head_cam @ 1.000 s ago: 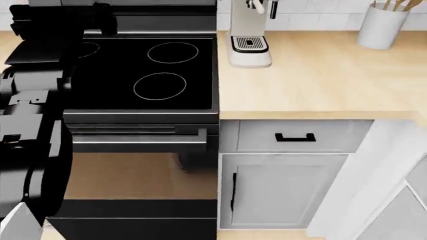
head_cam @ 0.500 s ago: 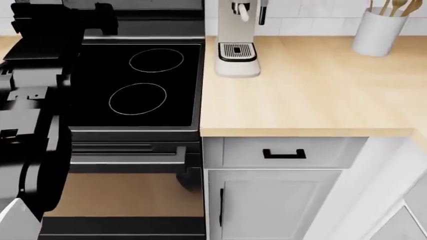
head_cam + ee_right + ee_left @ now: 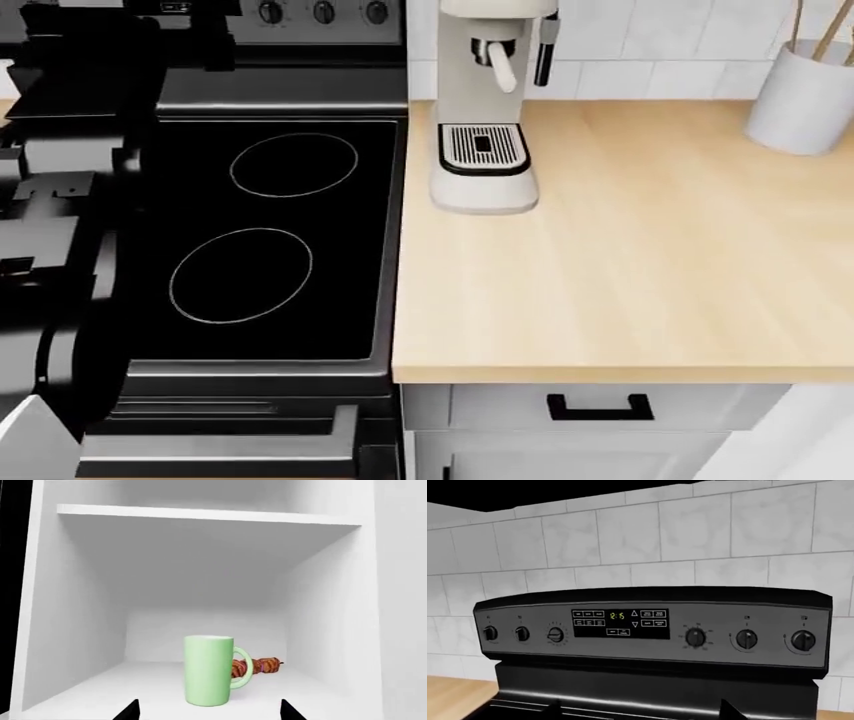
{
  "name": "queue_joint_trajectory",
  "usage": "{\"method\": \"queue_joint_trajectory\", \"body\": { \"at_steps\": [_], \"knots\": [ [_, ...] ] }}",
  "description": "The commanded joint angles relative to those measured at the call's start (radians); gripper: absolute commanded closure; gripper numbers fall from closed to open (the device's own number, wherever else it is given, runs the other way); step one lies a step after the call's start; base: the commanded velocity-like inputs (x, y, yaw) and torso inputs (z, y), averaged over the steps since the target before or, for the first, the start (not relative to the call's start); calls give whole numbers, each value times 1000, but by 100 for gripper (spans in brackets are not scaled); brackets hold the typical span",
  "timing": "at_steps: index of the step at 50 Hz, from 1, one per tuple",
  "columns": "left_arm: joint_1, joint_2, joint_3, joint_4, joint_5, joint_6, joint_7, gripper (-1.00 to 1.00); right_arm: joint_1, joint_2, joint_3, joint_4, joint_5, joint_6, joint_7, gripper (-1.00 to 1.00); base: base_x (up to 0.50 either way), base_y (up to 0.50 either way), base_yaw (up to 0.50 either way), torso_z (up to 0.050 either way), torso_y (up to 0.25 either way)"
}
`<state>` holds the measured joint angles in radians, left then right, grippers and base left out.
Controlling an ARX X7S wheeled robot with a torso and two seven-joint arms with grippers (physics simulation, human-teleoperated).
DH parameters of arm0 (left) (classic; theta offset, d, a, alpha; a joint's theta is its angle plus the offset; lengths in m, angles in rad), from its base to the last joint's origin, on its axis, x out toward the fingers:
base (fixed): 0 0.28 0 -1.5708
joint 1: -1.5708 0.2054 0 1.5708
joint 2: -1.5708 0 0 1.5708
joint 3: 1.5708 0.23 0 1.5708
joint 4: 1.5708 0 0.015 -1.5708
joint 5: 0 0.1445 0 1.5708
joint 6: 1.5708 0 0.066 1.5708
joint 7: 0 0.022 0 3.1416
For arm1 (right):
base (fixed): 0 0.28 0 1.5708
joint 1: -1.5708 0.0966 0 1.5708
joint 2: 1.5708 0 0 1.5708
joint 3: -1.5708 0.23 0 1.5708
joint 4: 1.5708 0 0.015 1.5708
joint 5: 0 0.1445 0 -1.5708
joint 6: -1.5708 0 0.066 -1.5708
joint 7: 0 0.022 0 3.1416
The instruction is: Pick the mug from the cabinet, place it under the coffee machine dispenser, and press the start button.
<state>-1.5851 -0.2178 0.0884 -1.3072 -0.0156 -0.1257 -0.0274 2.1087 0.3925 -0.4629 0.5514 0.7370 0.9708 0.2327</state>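
Observation:
In the right wrist view the light green mug (image 3: 209, 670) stands upright on the floor of an open white cabinet (image 3: 80, 630), its handle turned to one side. My right gripper (image 3: 209, 713) is open; its two dark fingertips (image 3: 130, 711) sit well short of the mug, one to each side, holding nothing. In the head view the cream coffee machine (image 3: 487, 185) stands on the counter by the stove. Its dispenser (image 3: 497, 50) hangs over the slotted drip tray (image 3: 482, 148), which holds nothing. My left gripper (image 3: 640, 714) is open and faces the stove's control panel (image 3: 627, 625).
A brown-red skewer-like item (image 3: 263, 666) lies behind the mug. A black cooktop (image 3: 267, 230) lies left of the wooden counter (image 3: 641, 270), with my left arm (image 3: 67, 200) above its left edge. A white utensil holder (image 3: 805, 95) stands at the back right. A drawer handle (image 3: 598, 407) shows below.
The head view has shifted: the coffee machine, cooktop and counter now sit lower and larger in frame, and the cabinet door below has mostly dropped out of sight.

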Motion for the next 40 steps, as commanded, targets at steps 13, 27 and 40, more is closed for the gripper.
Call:
{"method": "queue_joint_trajectory", "body": {
  "at_steps": [13, 27, 40],
  "knots": [
    [-7, -5, -6, 0, 5, -3, 5, -100, -4, -10, 2, 21, -3, -12, -1, -100, 500, 0, 0, 0, 1],
    [-25, -5, -9, 0, 4, -10, 10, -100, -19, -10, 8, 33, -3, 0, 23, -100, 464, 0, 0, 0, 1],
    [-37, -8, -14, 1, -1, -11, 19, -100, -109, -44, 0, 192, -51, -150, -7, -100, 0, 0, 0, 0, 0]
  ]
}}
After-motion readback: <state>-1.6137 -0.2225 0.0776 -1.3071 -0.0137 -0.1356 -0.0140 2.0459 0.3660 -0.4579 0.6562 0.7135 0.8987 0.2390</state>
